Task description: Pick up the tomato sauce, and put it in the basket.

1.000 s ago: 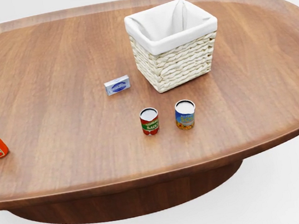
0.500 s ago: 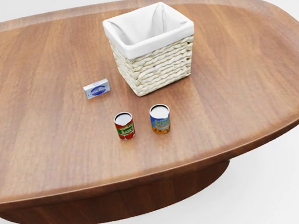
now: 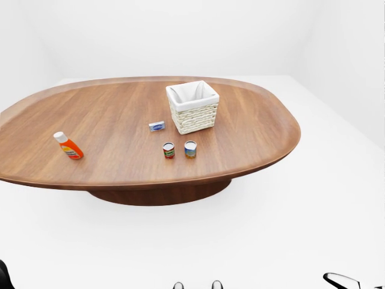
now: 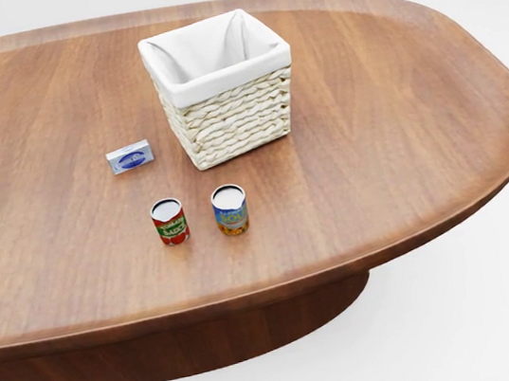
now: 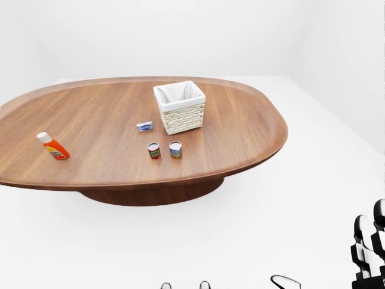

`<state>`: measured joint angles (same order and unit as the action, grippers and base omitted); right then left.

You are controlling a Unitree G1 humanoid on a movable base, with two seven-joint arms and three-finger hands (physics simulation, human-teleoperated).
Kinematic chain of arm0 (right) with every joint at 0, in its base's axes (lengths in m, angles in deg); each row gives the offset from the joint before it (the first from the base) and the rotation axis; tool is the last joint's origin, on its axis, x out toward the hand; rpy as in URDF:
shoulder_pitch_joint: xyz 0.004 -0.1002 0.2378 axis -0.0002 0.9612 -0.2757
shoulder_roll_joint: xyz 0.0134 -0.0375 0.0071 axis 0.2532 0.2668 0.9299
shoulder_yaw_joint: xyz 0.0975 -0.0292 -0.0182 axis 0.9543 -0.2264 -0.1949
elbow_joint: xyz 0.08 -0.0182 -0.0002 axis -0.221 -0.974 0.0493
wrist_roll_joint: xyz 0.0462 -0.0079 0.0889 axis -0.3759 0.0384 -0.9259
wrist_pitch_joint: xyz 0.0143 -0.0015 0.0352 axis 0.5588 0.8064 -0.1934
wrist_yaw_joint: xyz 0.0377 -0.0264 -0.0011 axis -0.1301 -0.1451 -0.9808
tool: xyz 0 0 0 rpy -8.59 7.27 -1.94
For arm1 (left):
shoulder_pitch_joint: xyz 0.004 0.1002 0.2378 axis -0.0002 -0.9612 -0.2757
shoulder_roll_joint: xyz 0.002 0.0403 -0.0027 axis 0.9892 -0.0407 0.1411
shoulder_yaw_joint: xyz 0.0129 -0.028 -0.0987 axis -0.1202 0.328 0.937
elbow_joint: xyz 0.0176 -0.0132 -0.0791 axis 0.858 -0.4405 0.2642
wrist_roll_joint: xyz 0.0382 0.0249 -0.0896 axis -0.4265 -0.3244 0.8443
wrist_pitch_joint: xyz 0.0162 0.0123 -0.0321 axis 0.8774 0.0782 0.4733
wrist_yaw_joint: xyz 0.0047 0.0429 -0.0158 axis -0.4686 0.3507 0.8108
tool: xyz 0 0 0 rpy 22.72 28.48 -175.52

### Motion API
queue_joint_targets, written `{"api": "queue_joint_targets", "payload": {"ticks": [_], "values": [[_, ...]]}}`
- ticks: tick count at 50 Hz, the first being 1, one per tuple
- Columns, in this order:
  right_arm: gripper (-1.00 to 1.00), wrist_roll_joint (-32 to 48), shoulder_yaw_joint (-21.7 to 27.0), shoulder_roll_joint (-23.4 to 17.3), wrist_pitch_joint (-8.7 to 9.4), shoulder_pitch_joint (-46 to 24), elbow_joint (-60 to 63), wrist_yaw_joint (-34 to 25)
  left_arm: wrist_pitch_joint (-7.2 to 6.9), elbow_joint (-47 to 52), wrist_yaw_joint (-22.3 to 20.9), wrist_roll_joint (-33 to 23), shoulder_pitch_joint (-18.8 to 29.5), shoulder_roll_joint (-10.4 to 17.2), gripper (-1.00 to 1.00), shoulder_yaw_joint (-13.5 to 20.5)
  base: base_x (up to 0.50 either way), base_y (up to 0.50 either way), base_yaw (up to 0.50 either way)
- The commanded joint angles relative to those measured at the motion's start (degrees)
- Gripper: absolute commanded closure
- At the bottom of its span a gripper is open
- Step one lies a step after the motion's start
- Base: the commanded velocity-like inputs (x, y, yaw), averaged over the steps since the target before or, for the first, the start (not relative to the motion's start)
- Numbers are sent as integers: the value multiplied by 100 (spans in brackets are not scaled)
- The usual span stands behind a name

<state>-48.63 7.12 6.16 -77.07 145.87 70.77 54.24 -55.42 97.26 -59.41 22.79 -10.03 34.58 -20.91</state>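
where the oval wooden tabletop (image 4: pixel 402 149) fills the head view, the tomato sauce can (image 4: pixel 170 221), red with a green band, stands upright near the view's lower centre, just beside and left of a blue-and-yellow can (image 4: pixel 230 209), the two apart. above them sits the woven basket (image 4: pixel 220 88) with its white cloth lining, and left of the basket lies a small blue-and-white box (image 4: pixel 130 157). in the left-eye view an orange bottle (image 3: pixel 68 146) with a white cap lies tilted well to the left of the cans. the right hand (image 5: pixel 370 247) shows only as black-and-white fingers at the right-eye view's lower right edge, well apart from the tabletop and grasping nothing; whether they are released or clenched cannot be told. the left hand shows only as a black bit at the left-eye view's lower left corner.
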Motion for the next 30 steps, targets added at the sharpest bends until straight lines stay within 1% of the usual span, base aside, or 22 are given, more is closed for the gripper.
{"api": "queue_joint_targets", "payload": {"ticks": [1,4,8,14,18,25,30], "values": [[-100,-14,0,16,0,-12,0,-26,0,-4,0,-4,1,-2,-100,2,0,-24,0],[-100,48,-64,80,0,-110,0,-77,0,-28,0,-103,-8,-50,-100,-53,0,-24,0],[-100,41,-72,123,0,-90,0,-126,0,-30,0,-102,-12,-60,-100,-42,0,-24,0],[-100,57,-70,99,0,-103,0,-94,0,-19,0,-109,-9,-63,-100,-51,0,-24,0],[-100,96,-42,98,0,-108,0,-49,0,-17,0,-106,-5,-59,-100,-53,0,-2,0],[-100,126,-30,-77,0,-209,0,52,0,-9,0,-145,7,-74,-100,-101,0,0,0],[-100,126,-21,-118,0,-291,0,88,0,-24,0,-149,16,-71,-100,-102,0,0,0]]}}
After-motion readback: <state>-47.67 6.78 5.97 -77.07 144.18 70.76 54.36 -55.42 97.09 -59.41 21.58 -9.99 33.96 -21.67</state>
